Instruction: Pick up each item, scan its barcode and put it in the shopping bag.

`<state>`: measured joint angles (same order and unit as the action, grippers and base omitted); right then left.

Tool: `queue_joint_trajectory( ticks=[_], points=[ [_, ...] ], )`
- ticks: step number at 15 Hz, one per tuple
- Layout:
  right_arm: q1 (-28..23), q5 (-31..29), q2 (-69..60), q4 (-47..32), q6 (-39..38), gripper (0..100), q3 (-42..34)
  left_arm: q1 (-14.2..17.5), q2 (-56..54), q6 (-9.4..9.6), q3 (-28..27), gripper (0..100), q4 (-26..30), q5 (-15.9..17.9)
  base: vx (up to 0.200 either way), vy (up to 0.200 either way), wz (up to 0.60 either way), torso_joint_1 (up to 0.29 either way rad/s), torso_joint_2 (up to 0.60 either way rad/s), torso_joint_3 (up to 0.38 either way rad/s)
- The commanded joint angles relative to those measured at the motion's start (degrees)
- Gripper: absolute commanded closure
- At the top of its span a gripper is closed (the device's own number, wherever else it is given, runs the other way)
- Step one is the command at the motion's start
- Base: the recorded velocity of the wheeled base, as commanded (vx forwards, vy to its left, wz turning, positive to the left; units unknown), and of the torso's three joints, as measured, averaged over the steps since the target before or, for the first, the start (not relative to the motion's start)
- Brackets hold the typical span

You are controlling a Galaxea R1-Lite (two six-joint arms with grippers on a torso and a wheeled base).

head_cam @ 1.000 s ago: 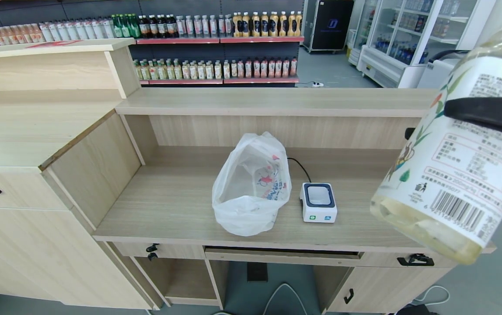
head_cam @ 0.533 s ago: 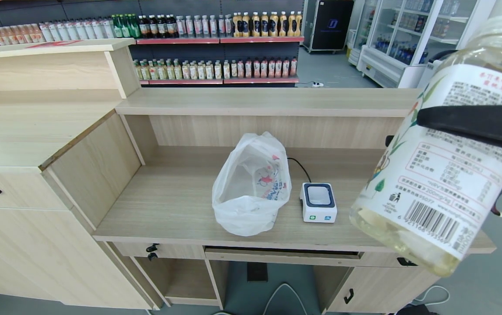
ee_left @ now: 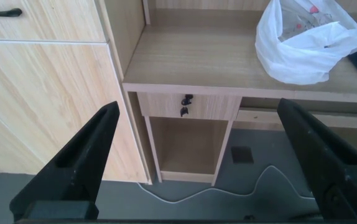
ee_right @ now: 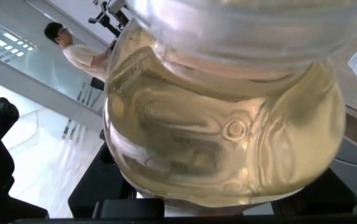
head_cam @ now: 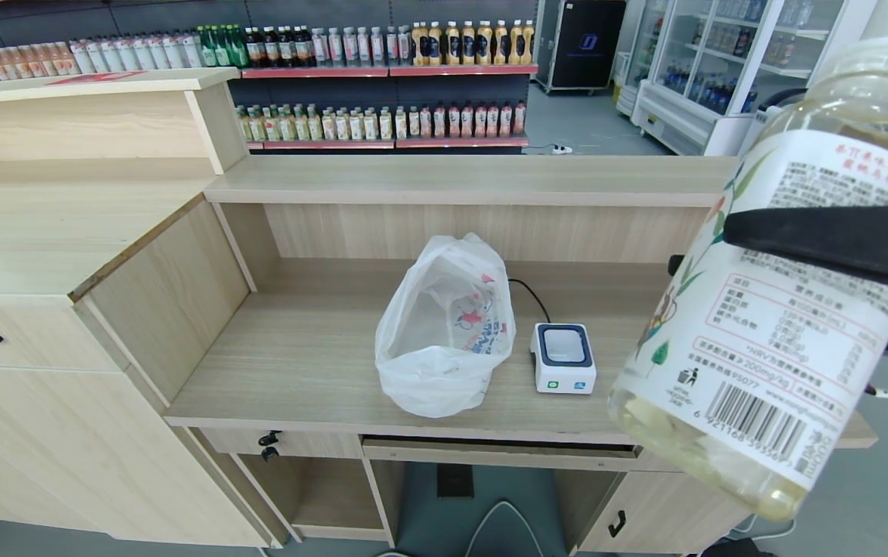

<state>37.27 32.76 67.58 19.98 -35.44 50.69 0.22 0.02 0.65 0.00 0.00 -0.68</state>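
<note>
A clear bottle [head_cam: 769, 309] of pale yellow drink, with a white label and a barcode near its base, hangs tilted close to the head camera at the right, above the counter's right end. My right gripper [head_cam: 722, 247] is shut on it, one black finger [head_cam: 831, 240] lying across the label. The right wrist view looks along the bottle [ee_right: 228, 118]. A white plastic shopping bag [head_cam: 444, 325] stands open mid-counter, with a small white barcode scanner [head_cam: 564, 357] just right of it. My left gripper [ee_left: 197, 168] hangs open and holds nothing, low before the counter's left end, the bag [ee_left: 306, 37] farther off.
The wooden checkout counter [head_cam: 297, 363] has a raised back ledge and a taller cabinet [head_cam: 65, 232] on the left. A black cable [head_cam: 525, 290] runs from the scanner to the back wall. Drawers and an open recess lie under the counter [ee_left: 188, 146]. Drink shelves stand behind.
The right gripper has carried the bottle leftward and somewhat lower in the head view, nearer the scanner's side. The bag and scanner have not moved.
</note>
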Motion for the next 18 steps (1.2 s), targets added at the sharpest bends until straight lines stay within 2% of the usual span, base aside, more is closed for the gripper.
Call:
queue_joint_trajectory(
  ticks=[1, 5, 8, 9, 10, 11, 12, 15, 16, 17, 18],
  points=[
    [-0.5, 0.0, -0.2, 0.0, 0.0, 100, 0.0, 0.0, 0.0, -0.03, 0.0, 0, 0.0, 0.0, 0.0, 0.0, 0.0, 0.0, 0.0, 0.0],
    [-4.0, -0.1, -0.2, 0.1, 0.1, 100, 0.3, 0.0, 0.0, -0.03, 0.0, 0, 0.0, 0.0, 0.0, 0.0, 0.0, 0.0, 0.0, 0.0],
    [-10.8, -1.6, 0.0, 0.3, 0.9, 100, -1.6, 0.0, 0.0, -0.03, 0.0, 0, 0.0, 0.0, 0.0, 0.0, 0.0, 0.0, 0.0, 0.0],
    [-13.3, -2.3, 1.4, 0.8, 3.7, 100, -2.2, 0.0, 0.0, -0.03, 0.0, 0, 0.0, 0.0, 0.0, 0.0, 0.0, 0.0, 0.0, 0.0],
    [-17.6, -3.2, 4.0, 1.9, 9.0, 100, -2.2, 0.0, 0.0, -0.03, 0.0, 0, 0.0, 0.0, 0.0, 0.0, 0.0, 0.0, 0.0, 0.0],
    [-23.4, -3.5, 6.9, 3.0, 12.1, 100, -2.3, 0.0, 0.0, -0.03, 0.0, 0, 0.0, 0.0, 0.0, 0.0, 0.0, 0.0, 0.0, 0.0],
    [-27.1, -3.5, 9.2, 4.8, 13.2, 100, -2.3, 0.0, 0.0, -0.03, 0.0, 0, 0.0, 0.0, 0.0, 0.0, 0.0, 0.0, 0.0, 0.0],
    [-32.4, -8.0, 14.3, 9.1, 18.1, 100, -3.1, 0.0, 0.0, -0.03, 0.0, 0, 0.0, 0.0, 0.0, 0.0, 0.0, 0.0, 0.0, 0.0],
    [-35.9, -9.1, 17.8, 12.2, 27.8, 100, -5.1, 0.0, 0.0, 0.06, 0.0, 0, 0.0, 0.0, 0.0, 0.0, 0.0, 0.0, 0.0, 0.0],
    [-37.3, -9.2, 19.0, 13.1, 31.7, 100, -5.7, 0.0, 0.0, -0.03, 0.0, 0, 0.0, 0.0, 0.0, 0.0, 0.0, 0.0, 0.0, 0.0],
    [-39.8, -9.5, 21.4, 13.8, 40.3, 100, -5.8, 0.0, 0.0, -0.03, 0.0, 0, 0.0, 0.0, 0.0, 0.0, 0.0, 0.0, 0.0, 0.0]
  ],
)
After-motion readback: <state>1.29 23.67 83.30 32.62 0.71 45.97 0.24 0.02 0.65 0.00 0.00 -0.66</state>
